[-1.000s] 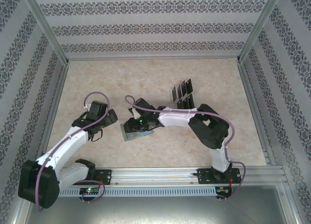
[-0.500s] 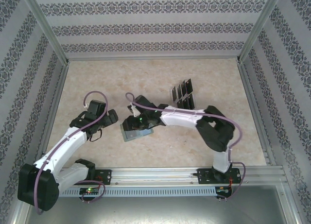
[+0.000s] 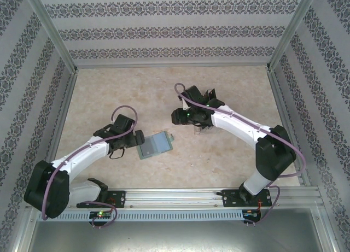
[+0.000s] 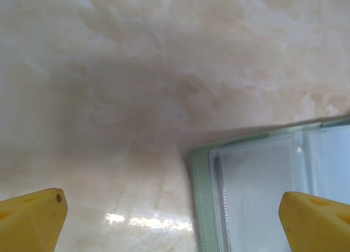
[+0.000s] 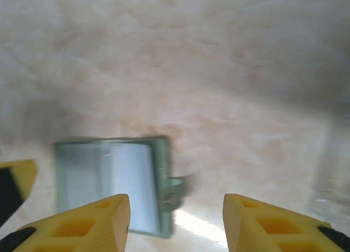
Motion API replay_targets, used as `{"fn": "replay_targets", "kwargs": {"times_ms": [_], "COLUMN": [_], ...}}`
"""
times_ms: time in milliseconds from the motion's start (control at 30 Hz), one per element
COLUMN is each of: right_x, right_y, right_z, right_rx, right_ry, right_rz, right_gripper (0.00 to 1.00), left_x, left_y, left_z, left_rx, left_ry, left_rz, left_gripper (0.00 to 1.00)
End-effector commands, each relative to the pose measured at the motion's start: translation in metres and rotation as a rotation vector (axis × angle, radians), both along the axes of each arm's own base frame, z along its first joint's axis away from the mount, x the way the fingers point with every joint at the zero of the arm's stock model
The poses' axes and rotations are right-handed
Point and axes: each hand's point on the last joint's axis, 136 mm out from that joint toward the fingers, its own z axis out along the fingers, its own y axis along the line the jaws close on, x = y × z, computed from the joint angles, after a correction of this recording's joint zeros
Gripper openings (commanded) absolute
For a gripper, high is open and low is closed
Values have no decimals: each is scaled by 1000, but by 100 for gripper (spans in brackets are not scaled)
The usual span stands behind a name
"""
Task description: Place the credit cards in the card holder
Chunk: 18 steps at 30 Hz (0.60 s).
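The sage-green card holder [image 3: 156, 145] lies open on the table, its clear sleeves facing up. My left gripper [image 3: 135, 140] stands open at its left edge. In the left wrist view the card holder [image 4: 262, 197] has one corner between the yellow fingertips [image 4: 33, 219]. My right gripper [image 3: 176, 116] hovers open and empty up and to the right of the holder. The right wrist view looks down on the card holder [image 5: 115, 186] just left of the gap between the fingers [image 5: 82, 224]. The black credit cards [image 3: 210, 93] stand behind the right arm, mostly hidden by it.
A clear slotted tray [image 3: 200, 129] holds the cards, and its edge shows blurred as the tray [image 5: 333, 170] at the right of the right wrist view. Patterned walls and metal rails [image 3: 284, 115] enclose the marble table. Bare tabletop lies beyond the holder.
The right gripper has lifted off the card holder and swung up and right toward the cards. The left gripper has slid right to the holder's left edge. The holder now lies uncovered.
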Motion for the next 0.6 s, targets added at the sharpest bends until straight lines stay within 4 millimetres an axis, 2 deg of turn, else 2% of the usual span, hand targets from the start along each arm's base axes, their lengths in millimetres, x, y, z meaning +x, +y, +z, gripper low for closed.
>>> {"fn": "replay_targets", "kwargs": {"times_ms": [0, 167, 267, 367, 567], "right_x": [22, 54, 63, 60, 35], "right_y": [-45, -76, -91, -101, -112], "right_z": [-1, -3, -9, -13, -28], "right_rx": [-161, -292, -381, -415, -419], "right_ry": [-41, -53, -34, -22, 12], "right_rz": [-51, -88, -91, -95, -111], "right_gripper": [48, 43, 38, 34, 30], "left_x": [8, 6, 6, 5, 5], "left_y": [-7, -11, -11, -10, -8], "left_z": [2, -9, -11, -11, -12], "left_rx": [35, 64, 74, 82, 94], "left_ry": [-34, -11, -6, -8, -12], "left_rz": [-23, -41, -47, -49, -46], "left_gripper": [100, 100, 100, 100, 100]}}
